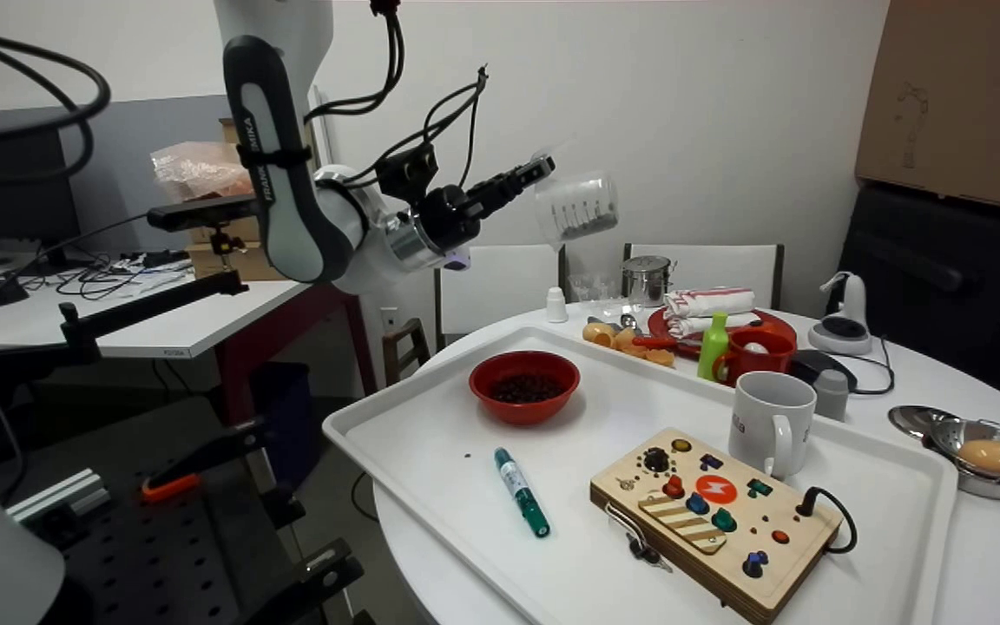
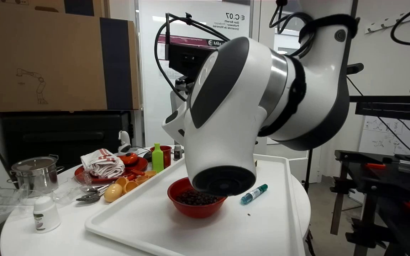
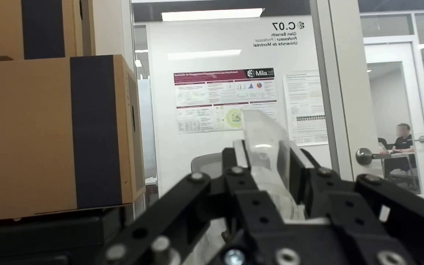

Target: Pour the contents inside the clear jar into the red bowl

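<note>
Clear jar [image 1: 578, 208] was up in the air, tipped over near horizontal, clamped in the hand [image 3: 269, 158]; wrist view had a see-through part of it pinched there. Slanted dark marks ran along its side, too small to read. Jar was well above the red bowl [image 1: 524, 415], roughly over it, and so over the worktop [image 2: 48, 245]. Bowl stood upright on the white tray [image 1: 630, 391] in both exterior views, dark bean-like pieces [image 1: 524, 388] inside. One dark bit [image 1: 467, 455] lay on the tray near it, so did a blue-green marker [image 1: 521, 491]. White mug [image 1: 758, 430] stood upright just beside the knobbed wooden box [image 1: 752, 512]. Off the tray on the worktop: green bottle [image 1: 713, 351] next to red mug [image 1: 765, 369], folded towel [image 1: 708, 301] on red plate [image 1: 782, 327], orange shell-like halves [image 1: 661, 357] by the tray rim, silver bowl [image 1: 986, 488] holding an egg-shaped thing [image 1: 995, 457]. Arm [image 2: 226, 117] blocked the jar in an exterior view.
</note>
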{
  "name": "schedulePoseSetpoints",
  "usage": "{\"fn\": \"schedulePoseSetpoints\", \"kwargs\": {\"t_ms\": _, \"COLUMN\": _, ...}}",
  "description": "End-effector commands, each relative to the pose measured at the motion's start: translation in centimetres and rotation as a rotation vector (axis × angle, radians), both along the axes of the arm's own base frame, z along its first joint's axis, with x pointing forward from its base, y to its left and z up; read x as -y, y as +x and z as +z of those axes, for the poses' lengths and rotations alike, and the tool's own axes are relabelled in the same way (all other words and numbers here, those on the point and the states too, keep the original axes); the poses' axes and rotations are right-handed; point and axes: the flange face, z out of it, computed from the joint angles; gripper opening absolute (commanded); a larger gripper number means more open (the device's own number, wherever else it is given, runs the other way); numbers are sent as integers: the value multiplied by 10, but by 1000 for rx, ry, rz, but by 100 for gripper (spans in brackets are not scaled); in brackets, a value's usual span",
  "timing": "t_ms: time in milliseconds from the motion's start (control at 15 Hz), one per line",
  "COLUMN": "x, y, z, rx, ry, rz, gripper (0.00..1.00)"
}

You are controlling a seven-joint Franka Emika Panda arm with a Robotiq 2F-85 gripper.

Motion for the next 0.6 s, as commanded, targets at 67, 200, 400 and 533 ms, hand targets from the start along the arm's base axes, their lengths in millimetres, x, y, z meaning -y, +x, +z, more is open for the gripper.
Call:
{"fn": "schedulePoseSetpoints", "kwargs": {"t_ms": 67, "x": -7, "y": 0, "z": -5, "rx": 53, "ry": -33, "rz": 15, "gripper": 16}}
{"fn": "schedulePoseSetpoints", "kwargs": {"t_ms": 200, "x": -8, "y": 0, "z": -6, "rx": 70, "ry": -40, "rz": 19, "gripper": 16}}
{"fn": "schedulePoseSetpoints", "kwargs": {"t_ms": 400, "x": -9, "y": 1, "z": -7, "rx": 83, "ry": -45, "rz": 21, "gripper": 16}}
{"fn": "schedulePoseSetpoints", "kwargs": {"t_ms": 533, "x": -10, "y": 2, "z": -7, "rx": 90, "ry": -49, "rz": 23, "gripper": 16}}
